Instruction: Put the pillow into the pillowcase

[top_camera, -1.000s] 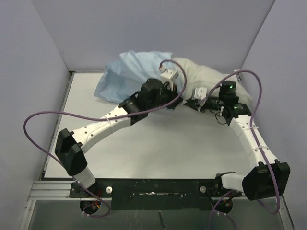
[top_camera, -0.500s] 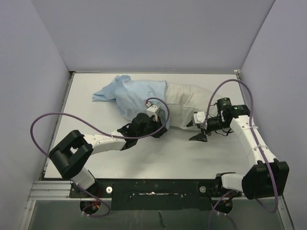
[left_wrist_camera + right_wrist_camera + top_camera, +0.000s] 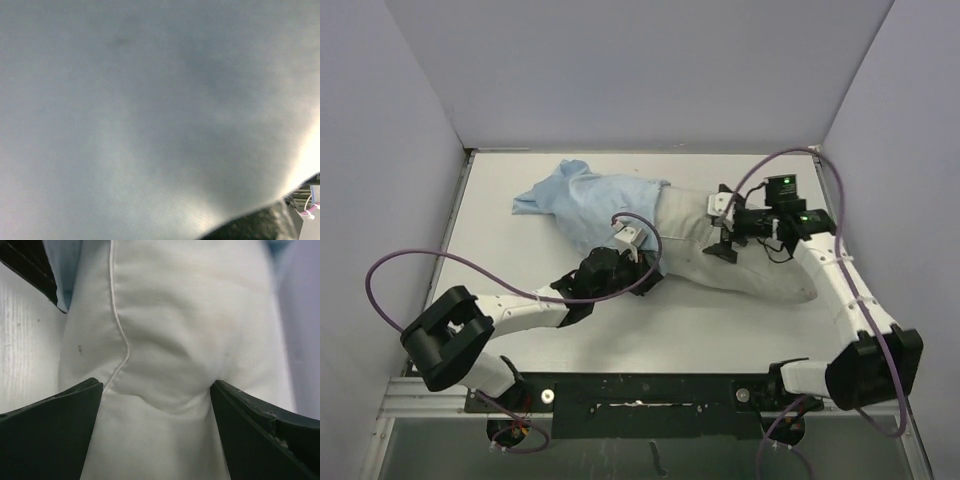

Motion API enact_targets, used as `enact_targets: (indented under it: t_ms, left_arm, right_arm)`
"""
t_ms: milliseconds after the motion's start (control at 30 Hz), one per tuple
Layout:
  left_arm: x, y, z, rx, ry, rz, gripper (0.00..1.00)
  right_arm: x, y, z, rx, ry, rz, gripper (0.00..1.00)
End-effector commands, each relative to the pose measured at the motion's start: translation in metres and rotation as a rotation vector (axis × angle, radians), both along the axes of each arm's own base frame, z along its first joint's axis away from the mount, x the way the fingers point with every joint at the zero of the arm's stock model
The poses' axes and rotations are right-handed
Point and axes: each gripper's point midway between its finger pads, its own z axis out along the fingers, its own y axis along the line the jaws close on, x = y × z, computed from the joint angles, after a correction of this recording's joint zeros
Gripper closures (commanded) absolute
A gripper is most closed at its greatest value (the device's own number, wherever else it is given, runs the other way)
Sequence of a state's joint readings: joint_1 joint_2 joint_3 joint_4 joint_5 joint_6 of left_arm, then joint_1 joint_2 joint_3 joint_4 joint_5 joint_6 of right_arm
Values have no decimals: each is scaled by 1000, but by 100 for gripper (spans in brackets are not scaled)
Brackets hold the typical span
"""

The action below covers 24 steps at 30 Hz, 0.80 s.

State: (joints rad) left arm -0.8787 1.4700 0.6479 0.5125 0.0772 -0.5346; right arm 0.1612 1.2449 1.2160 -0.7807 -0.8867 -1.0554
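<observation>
The light-blue pillowcase (image 3: 585,195) lies at the back left of the table, with the off-white pillow (image 3: 760,265) sticking out of its open end toward the right. My left gripper (image 3: 620,262) sits at the pillowcase's near edge where the two cloths meet. It is shut on that edge, and its fingertips are buried in cloth. Blurred grey-blue cloth (image 3: 150,100) fills the left wrist view. My right gripper (image 3: 720,230) is open over the pillow's middle. Its fingers (image 3: 50,430) straddle a bulge of the pillow (image 3: 190,315), beside the pillowcase's hem (image 3: 67,270).
Grey walls close in the table (image 3: 720,320) at the back and both sides. Purple cables (image 3: 420,265) loop off both arms. Part of the left arm (image 3: 25,265) shows at the top left of the right wrist view.
Both arms have come down from the back, and the bunched pillow and pillowcase now lie stretched across the table. The right gripper let go, opened wide and is now over the pillow's middle.
</observation>
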Motion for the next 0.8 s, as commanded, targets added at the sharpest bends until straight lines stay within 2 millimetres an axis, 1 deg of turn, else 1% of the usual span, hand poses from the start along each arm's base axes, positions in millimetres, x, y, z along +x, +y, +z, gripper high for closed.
enact_targets:
  t_ms: [0, 33, 67, 100, 133, 167, 200, 233, 300, 333, 400, 433, 500, 533, 600, 667, 733, 767]
  left_arm:
    - [-4, 1, 75, -143, -158, -14, 100]
    - [-5, 9, 77, -125, -161, 3, 99]
    - [-6, 18, 82, -113, -169, 27, 92]
    - [-10, 27, 85, -95, -174, 43, 85]
    - [-14, 38, 90, -82, -182, 58, 79]
    - [-19, 49, 96, -76, -188, 71, 75]
    - [-24, 59, 100, -70, -181, 90, 71]
    - [-30, 72, 114, -94, -178, 119, 69]
    - [-42, 90, 124, -86, -163, 138, 66]
    - [-46, 99, 126, -75, -146, 156, 66]
    - [-50, 109, 137, -76, -124, 183, 64]
    - [-50, 111, 138, -61, -106, 194, 63]
    - [-46, 109, 137, -17, -72, 218, 61]
    - [-42, 105, 137, 11, -56, 230, 60]
    - [-36, 95, 130, 96, -50, 252, 57]
    - [-30, 82, 123, 209, -98, 283, 52]
    - [-25, 75, 116, 329, -157, 324, 45]
    - [-24, 71, 111, 380, -170, 336, 44]
  right_arm:
    - [22, 20, -69, -85, 97, -100, 18]
    - [15, 23, -80, -102, 132, -75, 33]
    - [10, 23, -87, -114, 166, -67, 56]
    - [6, 24, -93, -119, 201, -63, 69]
    - [-1, 25, -99, -122, 242, -52, 80]
    - [-5, 27, -104, -120, 275, -41, 88]
    - [-10, 30, -109, -118, 305, -26, 93]
    - [-13, 34, -113, -120, 324, -8, 95]
    - [-16, 41, -119, -133, 347, 11, 97]
    - [-17, 44, -121, -138, 358, 17, 98]
    - [-19, 49, -125, -144, 378, 27, 98]
    - [-20, 50, -126, -141, 386, 30, 98]
    - [-21, 52, -127, -134, 399, 32, 98]
    - [-21, 52, -126, -128, 402, 32, 98]
    - [-22, 53, -124, -120, 404, 31, 99]
    - [-22, 53, -122, -110, 406, 29, 99]
    - [-21, 52, -122, -101, 411, 27, 99]
    - [-22, 53, -122, -100, 414, 29, 99]
